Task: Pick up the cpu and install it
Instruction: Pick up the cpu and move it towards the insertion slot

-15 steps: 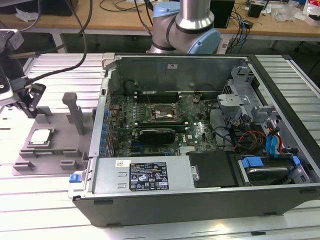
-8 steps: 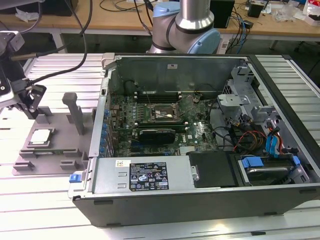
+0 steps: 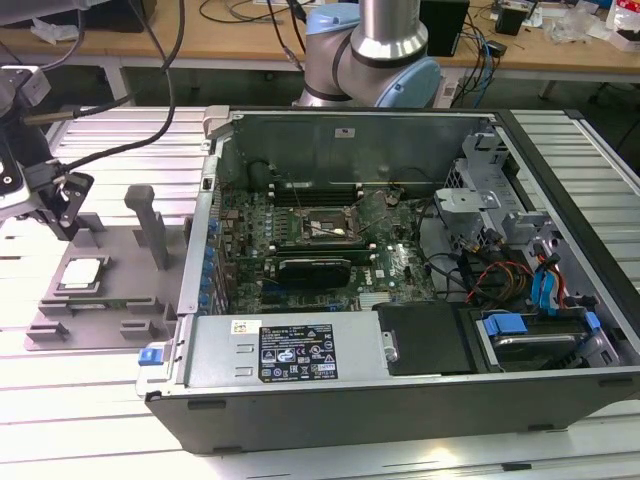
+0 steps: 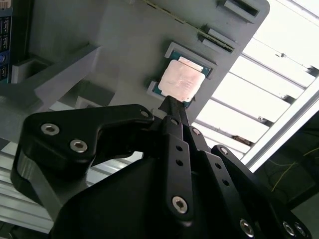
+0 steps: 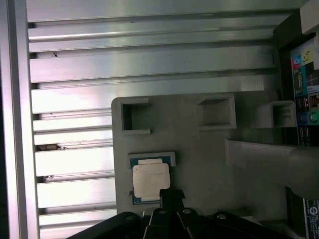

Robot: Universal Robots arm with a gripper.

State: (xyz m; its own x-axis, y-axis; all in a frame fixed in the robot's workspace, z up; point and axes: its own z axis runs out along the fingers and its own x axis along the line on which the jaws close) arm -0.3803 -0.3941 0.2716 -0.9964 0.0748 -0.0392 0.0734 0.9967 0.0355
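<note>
The cpu (image 3: 82,272), a flat square chip with a shiny metal top, lies in its recess on the grey fixture tray (image 3: 120,300) at the exterior view's left. Both wrist views show it too, as cpu (image 4: 180,82) and cpu (image 5: 150,181), seated in the tray (image 5: 199,149). My gripper (image 3: 66,228) hangs just above the tray, a little behind the chip. Its black fingers (image 4: 174,129) come together to a point with nothing between them. The gripper (image 5: 170,193) tip lines up near the chip's edge, still above it. The motherboard socket (image 3: 318,228) sits inside the open case.
The open computer case (image 3: 400,380) lies on the slatted aluminium table (image 3: 90,420) to the exterior view's right of the tray. Upright grey posts (image 3: 152,225) rise from the tray close to the chip. Cables (image 3: 150,80) hang above the table at the back left.
</note>
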